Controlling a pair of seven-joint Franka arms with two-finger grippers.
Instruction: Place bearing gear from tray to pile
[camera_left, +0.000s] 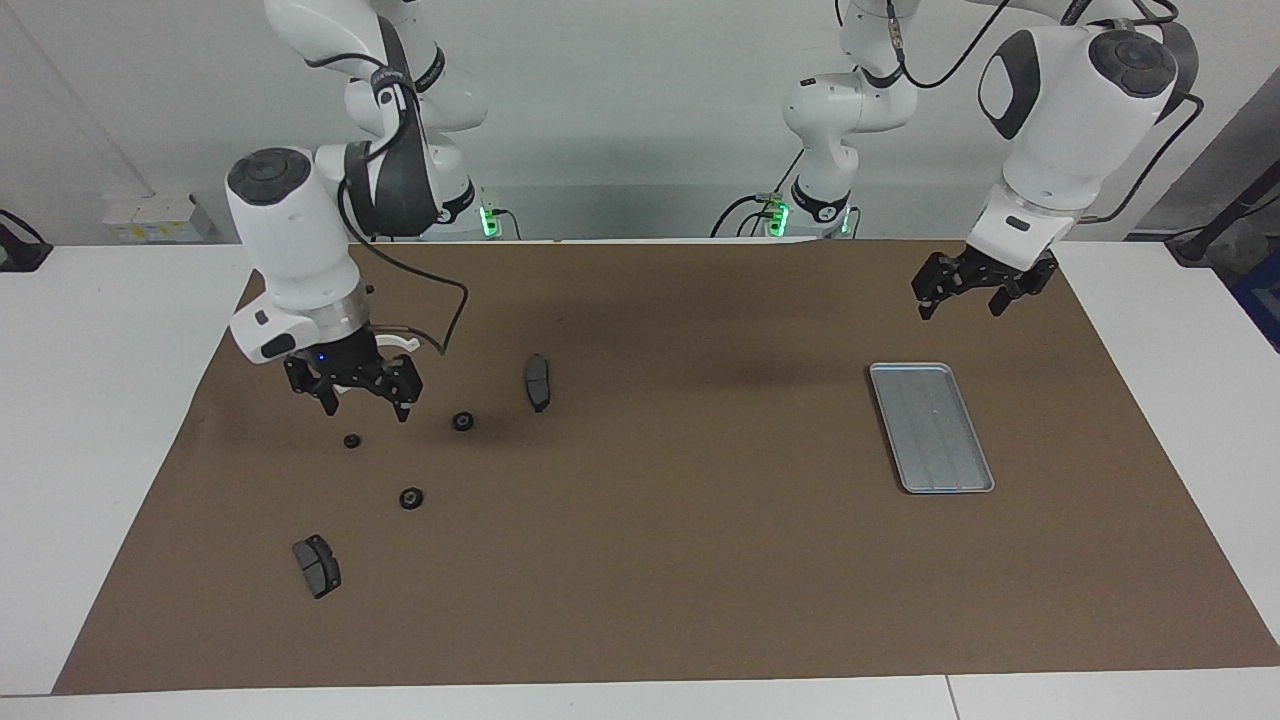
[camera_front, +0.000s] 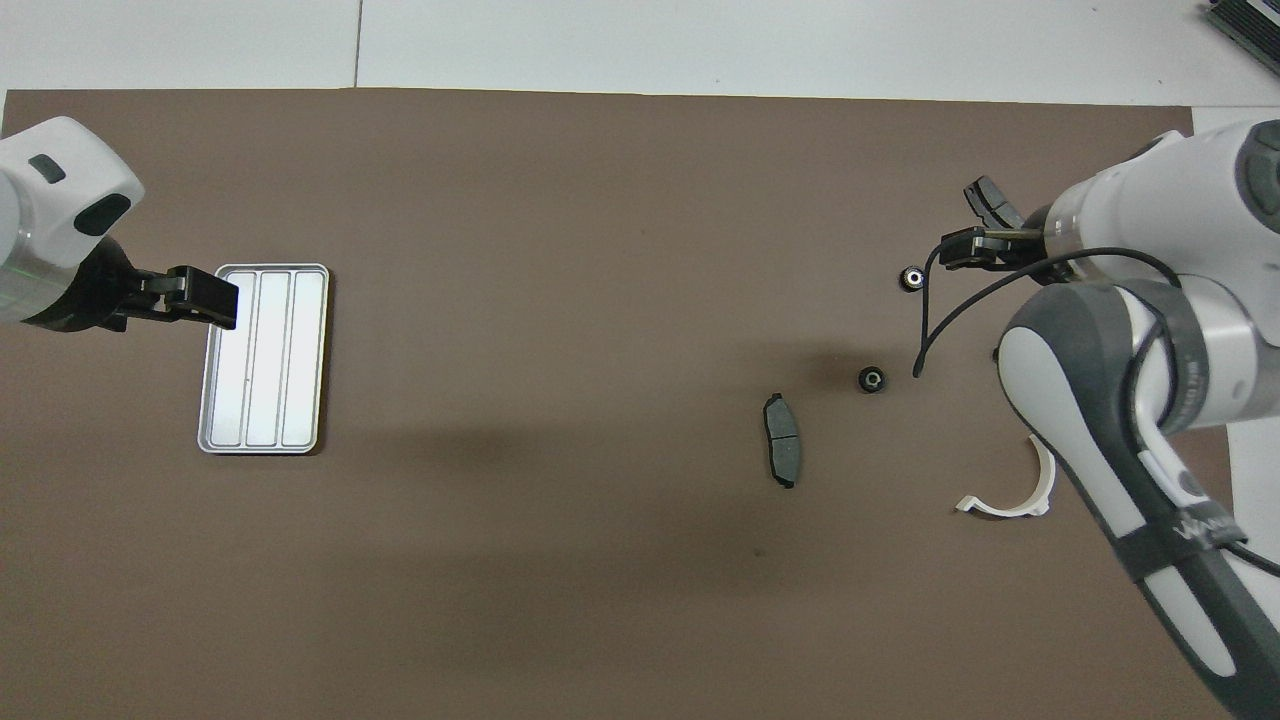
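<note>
Three bearing gears (camera_left: 410, 497) lie on your worktop toward the right arm's end, among the pile (camera_left: 538, 382). Your right end effector (camera_left: 354, 395) hangs open and empty above them. Your left end effector (camera_left: 968, 293) waits open near the tray (camera_left: 930, 427).

Only readable text: white lettering on the dark band of the right arm (camera_front: 1180, 530) in the overhead view, blurred, possibly starting "WAN". Nothing legible on the tray (camera_left: 931, 428) or the other parts in either view.
</note>
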